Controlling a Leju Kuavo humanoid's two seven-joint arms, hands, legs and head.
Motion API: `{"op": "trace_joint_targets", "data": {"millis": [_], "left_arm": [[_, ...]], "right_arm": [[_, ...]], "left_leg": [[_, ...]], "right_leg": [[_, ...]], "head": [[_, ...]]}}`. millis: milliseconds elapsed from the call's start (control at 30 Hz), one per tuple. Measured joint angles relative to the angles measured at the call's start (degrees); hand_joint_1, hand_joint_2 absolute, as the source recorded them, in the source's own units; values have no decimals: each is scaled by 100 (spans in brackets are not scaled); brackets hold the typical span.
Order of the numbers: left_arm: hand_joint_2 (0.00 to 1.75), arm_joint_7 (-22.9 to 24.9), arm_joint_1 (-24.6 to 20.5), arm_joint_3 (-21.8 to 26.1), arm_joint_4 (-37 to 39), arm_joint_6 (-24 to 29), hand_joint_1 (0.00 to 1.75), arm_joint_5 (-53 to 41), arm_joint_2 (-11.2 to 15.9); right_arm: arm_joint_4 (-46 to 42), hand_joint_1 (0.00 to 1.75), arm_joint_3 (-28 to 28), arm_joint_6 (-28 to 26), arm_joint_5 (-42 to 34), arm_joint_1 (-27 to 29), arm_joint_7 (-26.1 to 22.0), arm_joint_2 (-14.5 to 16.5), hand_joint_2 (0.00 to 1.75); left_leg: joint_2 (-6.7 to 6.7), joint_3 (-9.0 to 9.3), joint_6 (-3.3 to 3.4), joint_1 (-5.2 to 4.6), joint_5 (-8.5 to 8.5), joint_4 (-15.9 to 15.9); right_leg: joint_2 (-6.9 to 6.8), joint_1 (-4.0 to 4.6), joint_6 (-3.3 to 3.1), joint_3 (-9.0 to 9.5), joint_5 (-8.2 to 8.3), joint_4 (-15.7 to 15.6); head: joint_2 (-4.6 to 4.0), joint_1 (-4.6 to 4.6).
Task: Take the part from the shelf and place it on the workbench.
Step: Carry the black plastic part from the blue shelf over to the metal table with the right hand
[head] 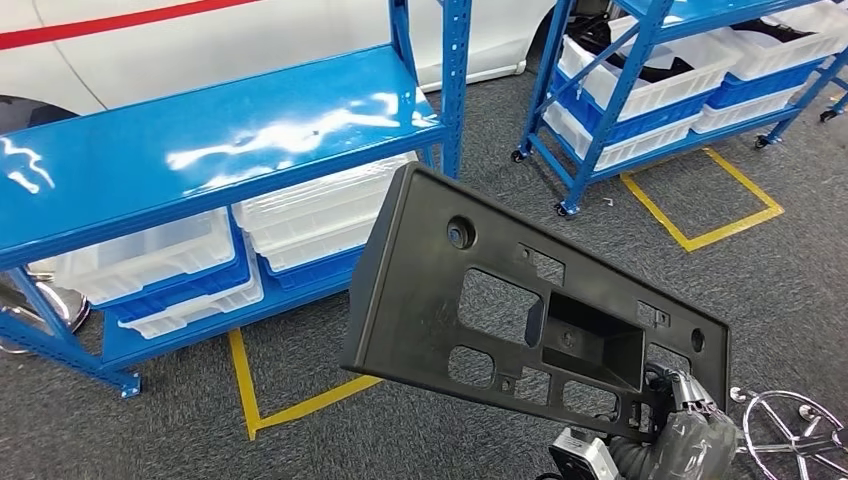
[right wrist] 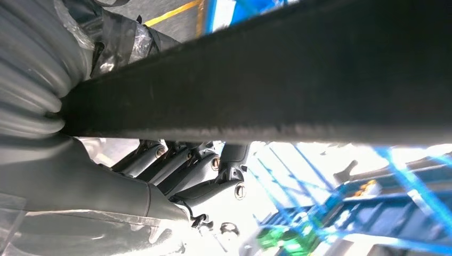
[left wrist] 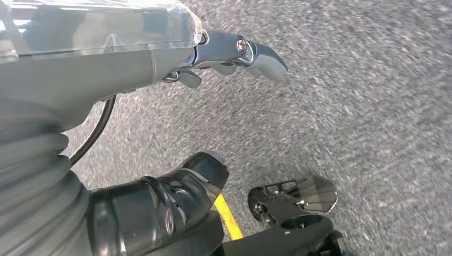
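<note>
My right hand (head: pixel 690 425) grips the black bracket panel (head: pixel 520 310) by its lower corner, its length running up-left toward the blue shelf (head: pixel 200 140); my left hand (left wrist: pixel 176 133) hangs loose, holding nothing.

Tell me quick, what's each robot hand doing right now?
Left robot hand: open, holding nothing, hanging over the carpet.
Right robot hand: closed on the lower corner of the black plastic panel.

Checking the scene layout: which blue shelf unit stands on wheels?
The far rack at upper right: casters show under its legs. The near rack stands on plain feet.
</note>
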Motion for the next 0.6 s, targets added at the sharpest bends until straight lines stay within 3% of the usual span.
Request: {"op": "trace_joint_targets", "data": {"millis": [100, 133, 167, 200, 267, 333, 367, 400, 433, 500, 567, 600], "left_arm": [[175, 0, 19, 8, 0, 2, 0, -3, 3], [175, 2, 33, 11, 0, 2, 0, -3, 4], [175, 3, 46, 14, 0, 2, 0, -3, 5], [175, 4, 54, 15, 0, 2, 0, -3, 5], [175, 5, 55, 19, 0, 2, 0, -4, 9], [175, 4, 44, 25, 0, 2, 0, -5, 14], [175, 3, 38, 28, 0, 2, 0, -6, 17], [175, 3, 33, 29, 0, 2, 0, -7, 16], [175, 3, 31, 30, -1, 3, 0, -8, 16], [175, 2, 34, 32, -1, 3, 0, -8, 13], [175, 2, 42, 33, -1, 3, 0, -7, 13], [175, 2, 50, 33, -1, 3, 0, -8, 14]], "right_arm": [[-37, 175, -51, 1, -64, 0, 0, 34, 175], [-41, 175, -76, 1, -94, 5, 0, 37, 175], [-49, 175, -103, 1, -126, 13, 0, 37, 175], [-63, 175, -125, 1, -154, 24, 0, 37, 175], [-103, 175, -154, -1, -199, 38, 0, 38, 175], [-143, 175, -180, -4, -228, 43, 0, 43, 175], [-161, 175, -197, -7, -244, 50, 0, 47, 175], [-183, 175, -215, -10, -261, 65, 0, 50, 175], [-207, 175, -235, -13, -280, 85, 0, 52, 175], [-251, 175, -266, -20, -306, 104, -1, 52, 175], [-270, 175, -274, -24, -311, 105, -2, 52, 175], [-271, 175, -279, -23, -314, 108, -1, 52, 175]], "left_leg": [[-350, -459, -5, 6, -494, 996], [-409, -561, 9, 5, -515, 1198], [-455, -568, 30, 4, -420, 1194], [-512, -477, 57, 3, -229, 974], [-779, -195, 121, 6, 121, 296], [-1008, -43, 151, 1, 206, -90], [-1024, -31, 156, -7, 197, -127], [-962, -17, 170, -5, 205, -162], [-884, -4, 197, 3, 231, -194], [-711, 18, 266, 25, 285, -271], [-534, 17, 307, 11, 298, -292], [-442, 13, 312, 2, 294, -290]], "right_leg": [[180, 15, -51, -24, 29, 0], [255, 25, -57, -31, 33, 10], [336, 32, -58, -34, 34, 21], [419, 36, -58, -35, 34, 36], [570, 37, -46, -52, 37, 70], [700, 12, 2, -112, 60, 95], [765, -4, 43, -145, 83, 97], [836, -12, 86, -169, 107, 86], [822, -9, 120, -189, 103, 100], [562, 19, 168, -323, -86, 374], [231, 4, 206, -635, -465, 1058], [165, -17, 231, -788, -601, 1398]], "head": [[0, -4], [0, -4], [0, -4], [0, -4], [0, -2], [0, -2], [0, -2], [0, -3], [0, -2], [0, 20], [0, 41], [0, 40]]}}
